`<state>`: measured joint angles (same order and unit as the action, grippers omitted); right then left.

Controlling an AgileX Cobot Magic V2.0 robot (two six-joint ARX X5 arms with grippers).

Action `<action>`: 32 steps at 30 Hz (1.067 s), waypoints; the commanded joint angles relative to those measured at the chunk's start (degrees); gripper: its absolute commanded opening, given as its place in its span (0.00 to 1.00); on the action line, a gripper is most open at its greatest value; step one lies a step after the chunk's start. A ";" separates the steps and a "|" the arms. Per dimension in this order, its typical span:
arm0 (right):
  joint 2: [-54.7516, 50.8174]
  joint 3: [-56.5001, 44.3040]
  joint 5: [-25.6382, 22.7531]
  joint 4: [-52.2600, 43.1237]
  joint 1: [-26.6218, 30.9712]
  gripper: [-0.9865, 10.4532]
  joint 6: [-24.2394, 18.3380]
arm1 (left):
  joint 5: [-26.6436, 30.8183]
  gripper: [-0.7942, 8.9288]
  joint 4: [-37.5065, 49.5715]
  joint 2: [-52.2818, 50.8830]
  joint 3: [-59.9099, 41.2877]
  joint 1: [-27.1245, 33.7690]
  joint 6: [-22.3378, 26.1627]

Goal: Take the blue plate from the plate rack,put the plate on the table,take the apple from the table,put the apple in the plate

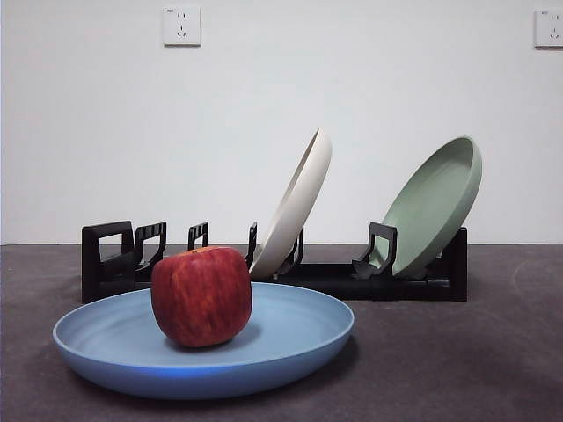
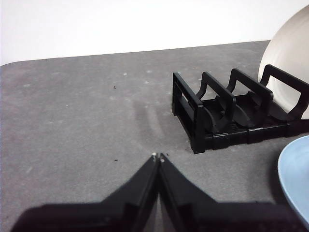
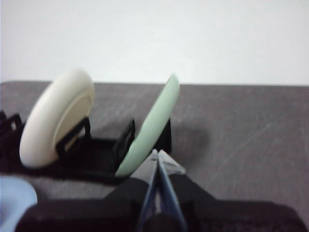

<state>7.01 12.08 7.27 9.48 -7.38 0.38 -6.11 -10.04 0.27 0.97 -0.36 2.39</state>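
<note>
The blue plate [image 1: 290, 338] lies flat on the dark grey table [image 1: 457, 360] in front of the plate rack [image 1: 334, 280]. The dark red apple [image 1: 201, 296] sits upright in the plate, near its middle. No gripper shows in the front view. My left gripper [image 2: 158, 156] is shut and empty above the table, beside the rack's empty end [image 2: 212, 113], with the plate's rim [image 2: 295, 179] at the edge. My right gripper [image 3: 157, 155] is shut and empty in front of the rack [image 3: 96, 152]; a bit of the blue plate [image 3: 14, 198] shows in the corner.
A cream-white plate [image 1: 295, 204] and a pale green plate [image 1: 435, 204] lean in the rack's slots; both show in the right wrist view, cream [image 3: 55, 118] and green [image 3: 152, 123]. A white wall with two sockets [image 1: 181, 26] stands behind.
</note>
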 commanded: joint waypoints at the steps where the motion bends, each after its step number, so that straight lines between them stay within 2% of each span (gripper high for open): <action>1: -2.36 -3.91 0.26 -1.07 0.20 0.09 -0.28 | 0.02 0.08 0.31 -0.15 -0.79 0.20 0.24; 11: -6.91 -9.86 0.26 -1.55 0.20 0.09 -0.20 | 0.00 0.08 0.31 -0.15 -0.79 0.20 0.24; 32: -6.95 -11.72 -0.11 0.33 0.17 0.09 0.55 | 0.00 0.08 0.28 -0.15 -0.79 0.20 0.24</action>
<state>0.25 0.95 7.33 9.26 -7.35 0.45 -6.13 -10.04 0.27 0.97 -0.36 2.39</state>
